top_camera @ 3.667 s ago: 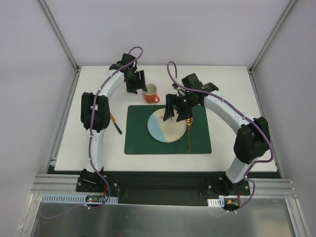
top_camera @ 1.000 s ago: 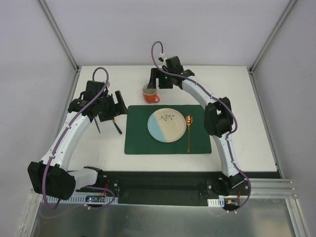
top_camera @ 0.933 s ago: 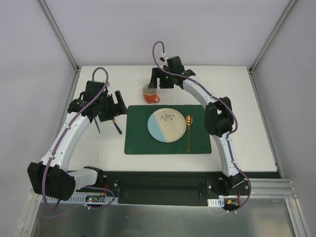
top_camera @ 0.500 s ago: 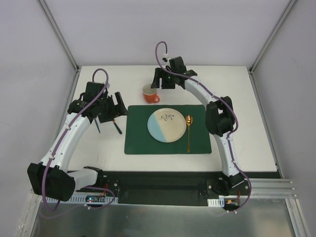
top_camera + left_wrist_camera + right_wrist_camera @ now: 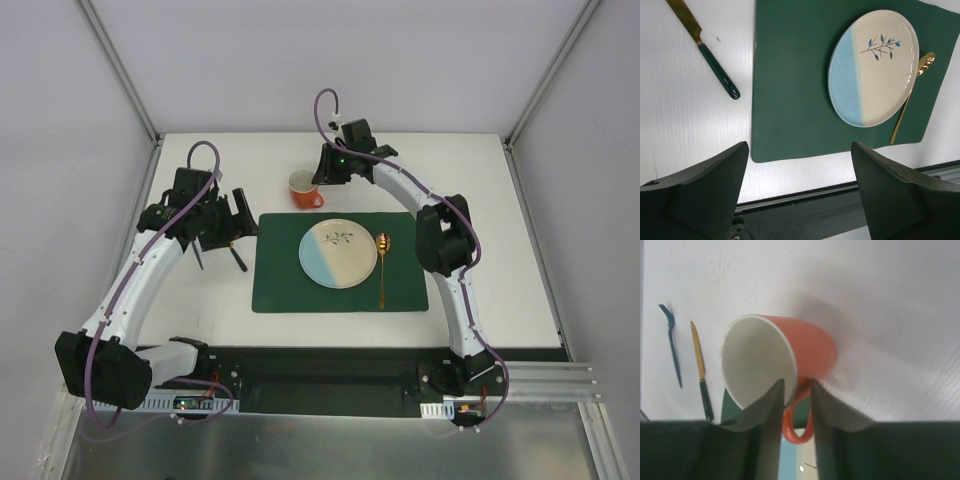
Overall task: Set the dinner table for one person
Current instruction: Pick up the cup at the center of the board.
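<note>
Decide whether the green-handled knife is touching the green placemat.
Apart. The left wrist view shows bare dinner table between the knife and the placemat's left edge.

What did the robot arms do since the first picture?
The right claw left the spoon, reached across to the orange cup and closed on its rim. The left claw, open, swung away from the cup to the left, near the knife. The plate, spoon, placemat and cup stayed put.

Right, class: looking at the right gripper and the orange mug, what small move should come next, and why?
Probably a slight lift of the mug: the right gripper pinches its rim, and the mug stands on the dinner table beyond the placemat.
</note>
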Tool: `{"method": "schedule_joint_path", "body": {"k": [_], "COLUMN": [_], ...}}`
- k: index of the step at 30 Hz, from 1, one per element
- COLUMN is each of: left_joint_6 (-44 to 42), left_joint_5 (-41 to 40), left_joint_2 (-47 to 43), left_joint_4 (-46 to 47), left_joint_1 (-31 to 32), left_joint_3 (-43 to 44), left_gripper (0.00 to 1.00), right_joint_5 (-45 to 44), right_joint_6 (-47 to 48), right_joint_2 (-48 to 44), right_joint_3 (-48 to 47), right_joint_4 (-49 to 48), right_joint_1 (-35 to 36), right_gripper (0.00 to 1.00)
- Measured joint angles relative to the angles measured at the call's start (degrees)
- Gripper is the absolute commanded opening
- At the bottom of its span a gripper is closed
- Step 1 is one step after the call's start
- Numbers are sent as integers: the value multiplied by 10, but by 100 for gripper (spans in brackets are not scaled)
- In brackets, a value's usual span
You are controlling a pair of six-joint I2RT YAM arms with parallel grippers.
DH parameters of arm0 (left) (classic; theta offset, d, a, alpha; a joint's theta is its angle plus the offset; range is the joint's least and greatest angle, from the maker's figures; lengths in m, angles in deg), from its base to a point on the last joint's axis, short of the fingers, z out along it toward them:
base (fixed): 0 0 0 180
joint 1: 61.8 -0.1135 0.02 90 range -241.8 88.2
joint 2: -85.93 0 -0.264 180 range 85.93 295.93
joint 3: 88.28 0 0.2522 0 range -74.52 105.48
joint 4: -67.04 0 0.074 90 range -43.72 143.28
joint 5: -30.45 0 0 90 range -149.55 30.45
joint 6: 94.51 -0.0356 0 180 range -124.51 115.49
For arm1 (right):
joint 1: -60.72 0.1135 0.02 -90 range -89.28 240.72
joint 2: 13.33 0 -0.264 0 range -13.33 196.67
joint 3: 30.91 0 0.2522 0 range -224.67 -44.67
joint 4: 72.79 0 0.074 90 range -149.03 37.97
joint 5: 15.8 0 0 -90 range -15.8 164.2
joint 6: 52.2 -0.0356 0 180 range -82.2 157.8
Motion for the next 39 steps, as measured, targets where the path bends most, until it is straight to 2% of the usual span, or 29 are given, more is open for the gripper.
{"method": "schedule_joint_path", "body": {"k": [1,2,5,26,33,39], "left_joint_6": [0,0,0,0,0,-2], "left_joint_5": [0,0,0,0,0,1], "left_joint_2": [0,-1,-1,0,20,30], "left_joint_4": [0,0,0,0,0,1], "left_joint_1": [0,0,0,0,0,0], "left_joint_3": [0,0,0,0,0,0], "left_gripper": [84,84,84,85,84,84], "right_joint_5": [2,2,-3,-12,-69,-95], "right_joint_6": [-2,-3,2,-53,-34,-18], "right_joint_2": [0,0,0,-6,-48,-111], "right_joint_3": [1,1,2,44,54,99], "right_joint_4": [-1,-3,-9,-29,23,47], "right_joint_1": [0,0,0,-5,-9,-25], "right_gripper": [18,10,1,1,1,1]}}
